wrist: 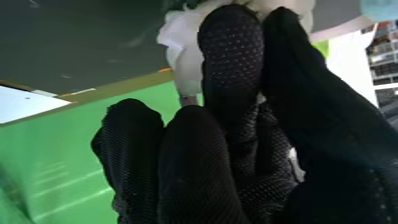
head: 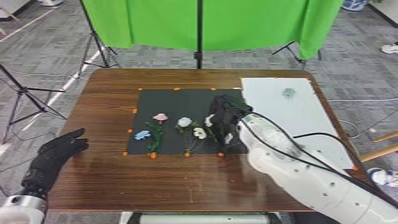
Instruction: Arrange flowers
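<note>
While R hand (wrist: 233, 60) pinches white flower (wrist: 182, 50) w/ closed fingers over mat's (head: 178, 97) right part, prob. for joining it to the row, L hand (head: 60, 150) rests w/ relaxed fingers by table's (head: 102, 185) left edge, giving the work its space. Pink flower (head: 160, 117) is near on mat's left; more moving room is toward far edge.

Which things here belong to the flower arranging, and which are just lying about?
Part of the job:
- right hand, at a white flower
- pink flower, blue flower
- dark sheet
- probably the white sheet

Just about:
- green cloth
- black pole
</note>
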Robot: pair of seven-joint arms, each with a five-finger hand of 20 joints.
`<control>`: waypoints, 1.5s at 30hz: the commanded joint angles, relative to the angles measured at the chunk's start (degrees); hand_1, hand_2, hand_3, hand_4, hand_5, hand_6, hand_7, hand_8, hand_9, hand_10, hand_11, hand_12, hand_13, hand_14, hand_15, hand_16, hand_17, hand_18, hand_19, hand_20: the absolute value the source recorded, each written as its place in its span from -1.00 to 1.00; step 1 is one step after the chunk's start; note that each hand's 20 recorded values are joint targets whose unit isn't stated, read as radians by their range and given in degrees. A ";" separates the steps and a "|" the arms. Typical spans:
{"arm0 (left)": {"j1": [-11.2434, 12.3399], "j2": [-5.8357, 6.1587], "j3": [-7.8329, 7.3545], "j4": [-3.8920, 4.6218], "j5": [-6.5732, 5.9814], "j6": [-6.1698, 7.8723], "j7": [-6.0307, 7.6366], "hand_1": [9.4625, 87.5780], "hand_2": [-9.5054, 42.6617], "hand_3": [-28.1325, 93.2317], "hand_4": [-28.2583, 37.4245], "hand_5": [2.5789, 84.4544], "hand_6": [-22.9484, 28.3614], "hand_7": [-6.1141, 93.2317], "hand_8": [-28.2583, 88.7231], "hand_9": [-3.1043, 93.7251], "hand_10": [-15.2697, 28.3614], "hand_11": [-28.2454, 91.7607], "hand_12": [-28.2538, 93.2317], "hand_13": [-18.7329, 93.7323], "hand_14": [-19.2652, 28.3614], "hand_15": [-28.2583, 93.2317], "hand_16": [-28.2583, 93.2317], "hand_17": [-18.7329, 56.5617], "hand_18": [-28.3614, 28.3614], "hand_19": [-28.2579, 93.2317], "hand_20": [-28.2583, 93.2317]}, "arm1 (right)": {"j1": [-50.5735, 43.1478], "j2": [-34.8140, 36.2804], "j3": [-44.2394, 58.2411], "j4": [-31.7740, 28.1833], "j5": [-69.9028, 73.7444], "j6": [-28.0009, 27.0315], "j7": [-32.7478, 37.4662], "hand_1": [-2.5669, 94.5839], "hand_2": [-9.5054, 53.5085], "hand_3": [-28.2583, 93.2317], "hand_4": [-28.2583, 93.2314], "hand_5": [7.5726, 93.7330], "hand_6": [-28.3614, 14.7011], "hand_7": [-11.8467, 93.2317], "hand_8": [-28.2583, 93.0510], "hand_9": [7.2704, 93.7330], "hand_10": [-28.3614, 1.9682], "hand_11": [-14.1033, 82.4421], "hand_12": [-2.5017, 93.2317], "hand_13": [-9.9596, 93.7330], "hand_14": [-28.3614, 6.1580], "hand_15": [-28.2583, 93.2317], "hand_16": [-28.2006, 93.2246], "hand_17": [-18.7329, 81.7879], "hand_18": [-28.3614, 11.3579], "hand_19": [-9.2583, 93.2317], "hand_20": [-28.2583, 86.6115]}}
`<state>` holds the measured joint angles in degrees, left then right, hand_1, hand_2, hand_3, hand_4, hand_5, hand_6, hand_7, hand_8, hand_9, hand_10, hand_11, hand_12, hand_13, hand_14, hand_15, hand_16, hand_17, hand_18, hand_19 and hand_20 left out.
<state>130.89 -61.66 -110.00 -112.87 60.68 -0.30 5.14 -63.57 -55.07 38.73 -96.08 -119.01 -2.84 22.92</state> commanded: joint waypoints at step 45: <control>-0.49 0.36 -0.14 0.53 0.25 -1.51 -0.69 -0.53 -0.86 0.56 -0.69 -0.04 0.10 -0.70 -0.60 -0.08 0.33 -0.22 -0.30 -0.06 0.59 -0.24 -0.48 -0.41 0.53 -0.42 -0.27 | 14.34 2.80 0.39 27.05 -9.44 -2.19 15.60 -0.53 -1.00 0.45 -0.71 -0.06 0.23 -0.63 -0.62 0.46 -0.34 -0.17 -0.32 0.77 0.13 0.66 0.07 0.60 -0.54 1.00 0.72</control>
<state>130.23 -60.85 -110.37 -112.64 60.68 -1.06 5.19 -47.94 -51.57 40.44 -69.38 -126.49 -6.77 37.62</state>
